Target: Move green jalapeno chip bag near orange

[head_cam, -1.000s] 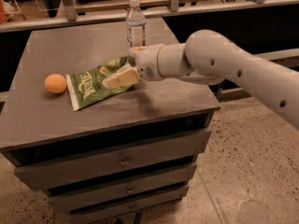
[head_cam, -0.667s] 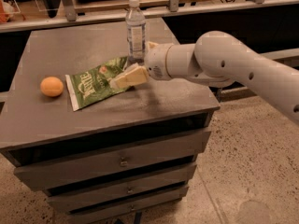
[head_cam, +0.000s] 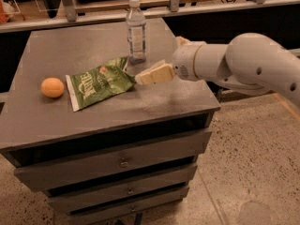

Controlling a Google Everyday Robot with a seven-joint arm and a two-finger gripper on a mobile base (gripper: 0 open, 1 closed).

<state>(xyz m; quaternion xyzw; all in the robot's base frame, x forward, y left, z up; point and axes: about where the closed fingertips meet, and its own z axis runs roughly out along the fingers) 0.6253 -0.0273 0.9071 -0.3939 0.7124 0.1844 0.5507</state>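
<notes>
Gripper [head_cam: 143,78]: cream-coloured, fitted to a white arm [head_cam: 243,62] that enters from 3 o'clock; positioned low over the right half of the cabinet top [head_cam: 56,46], its tip pointing toward 9 o'clock. State: fully open; nothing is seen lifted in it. Green jalapeno chip bag [head_cam: 101,82]: lies at the gripper's 9 o'clock, flat on the cabinet top near its middle, printed side up, white edge strip toward 8 o'clock, small red mark toward 12 o'clock. The bag's right edge comes right up to the gripper's tip; contact or a small gap between them cannot be told. The bag's upper right corner is crumpled and slightly raised. Orange [head_cam: 52,87]: round, at the bag's 9 o'clock, near the white edge strip but apart from it, resting on the cabinet top. Water bottle [head_cam: 136,29]: clear, white cap, upright, at the gripper's 12 o'clock and the bag's 1 o'clock, its base just beside the bag's raised corner. Cabinet: grey, with a stack of drawers [head_cam: 122,163] below the top, each with a small central pull. Floor [head_cam: 248,163]: speckled, at 5 o'clock of the cabinet.
</notes>
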